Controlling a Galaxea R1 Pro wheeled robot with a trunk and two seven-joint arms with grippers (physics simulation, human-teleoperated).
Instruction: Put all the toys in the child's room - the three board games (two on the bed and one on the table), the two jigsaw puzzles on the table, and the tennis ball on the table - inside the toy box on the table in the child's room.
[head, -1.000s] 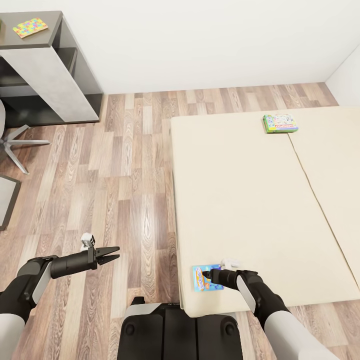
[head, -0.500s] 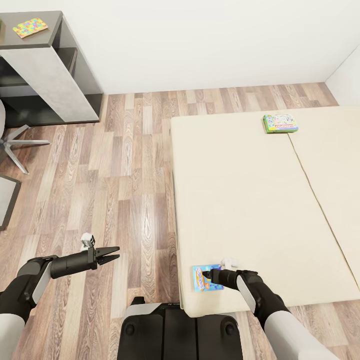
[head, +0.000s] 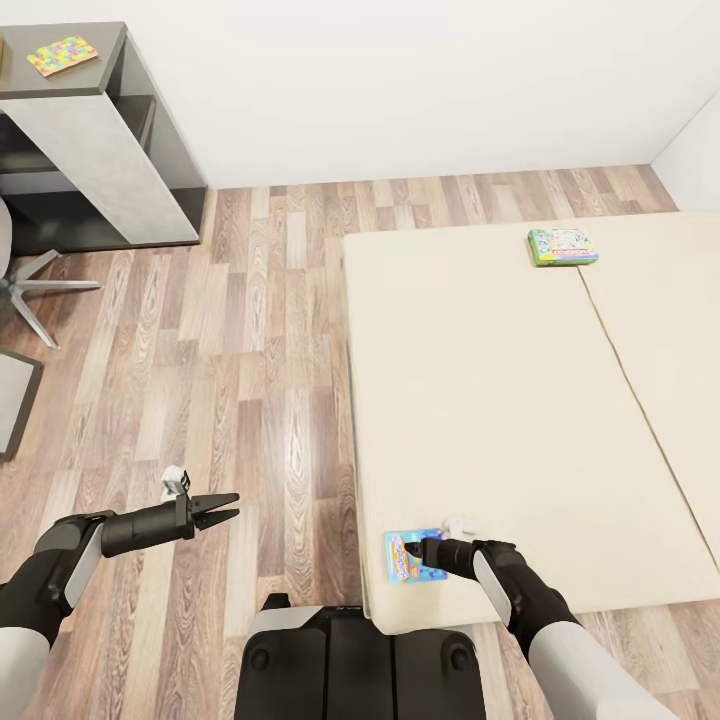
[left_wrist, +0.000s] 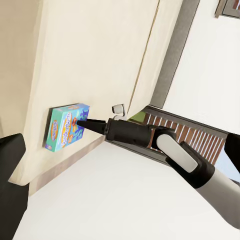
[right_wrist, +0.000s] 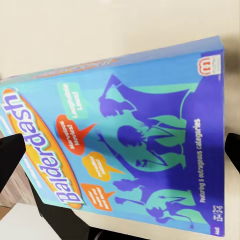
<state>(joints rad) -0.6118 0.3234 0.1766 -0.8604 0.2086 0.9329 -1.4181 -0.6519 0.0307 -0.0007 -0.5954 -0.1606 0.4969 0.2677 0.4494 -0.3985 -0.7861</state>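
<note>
Right claw (head: 420, 550): fingers spread either side of the blue board game (head: 412, 557), unmoved over the last second, grip not yet shut. Game lies at the bed's (head: 480, 400) near-left corner. Left claw (head: 226, 507): wide open, empty, over floor. I judge closing comes next.

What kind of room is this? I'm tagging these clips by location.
Probably a child's bedroom: a large low bed with a cream cover on wood-plank floor, two bright printed board game boxes on the bed, and a multicoloured jigsaw sheet on a dark-topped cabinet.
</note>
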